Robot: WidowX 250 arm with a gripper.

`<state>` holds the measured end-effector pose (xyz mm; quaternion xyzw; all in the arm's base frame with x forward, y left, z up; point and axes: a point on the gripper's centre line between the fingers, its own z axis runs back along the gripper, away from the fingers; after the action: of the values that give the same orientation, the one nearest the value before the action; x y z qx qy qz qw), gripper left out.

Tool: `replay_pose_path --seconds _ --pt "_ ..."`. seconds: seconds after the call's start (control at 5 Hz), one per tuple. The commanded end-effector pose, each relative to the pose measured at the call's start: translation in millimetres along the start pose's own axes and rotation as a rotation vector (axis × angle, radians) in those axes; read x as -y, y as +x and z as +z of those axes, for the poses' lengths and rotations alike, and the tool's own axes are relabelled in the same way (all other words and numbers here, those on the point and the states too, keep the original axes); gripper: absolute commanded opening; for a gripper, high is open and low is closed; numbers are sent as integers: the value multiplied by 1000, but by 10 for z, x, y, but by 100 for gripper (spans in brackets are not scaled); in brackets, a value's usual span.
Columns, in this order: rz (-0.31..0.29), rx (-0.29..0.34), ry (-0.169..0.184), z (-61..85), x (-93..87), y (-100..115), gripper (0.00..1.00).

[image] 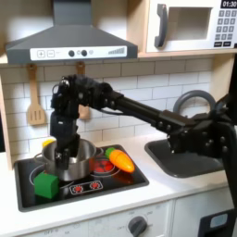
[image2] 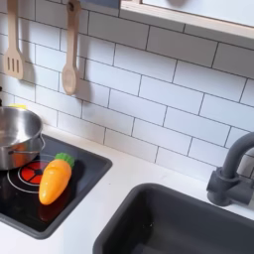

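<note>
Fingers (image: 61,148) straddle the rim of the silver pot (image: 70,157) on the stove (image: 111,184); they are apart. Just beside the pot lies a toy carrot (image: 120,160).

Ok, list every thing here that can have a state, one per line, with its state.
gripper: lowered over the pot's rim, one finger outside it, jaws open.
pot: upright on the stove, left burner.
carrot: lying flat on the stove, beside the pot, apart from it.
green block: resting on the stove's front left corner.
spatula: hanging on the tiled wall.
spoon: hanging on the wall.
sink: nothing seen in it.
</note>
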<state>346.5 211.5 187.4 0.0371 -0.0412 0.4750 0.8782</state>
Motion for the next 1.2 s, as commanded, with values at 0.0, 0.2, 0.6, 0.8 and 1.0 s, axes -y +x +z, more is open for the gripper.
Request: replay_pose_path --seconds 0.0,0.2,0.6,0.8,1.0 --pt "-6 -49 15 -82 33 48 100" --pt "-5 -51 19 -113 56 75 100" --pt "-6 -15 34 -110 68 121 100" --pt "-4 -28 26 -129 65 122 94" --pt "3 -24 31 -136 55 127 55"
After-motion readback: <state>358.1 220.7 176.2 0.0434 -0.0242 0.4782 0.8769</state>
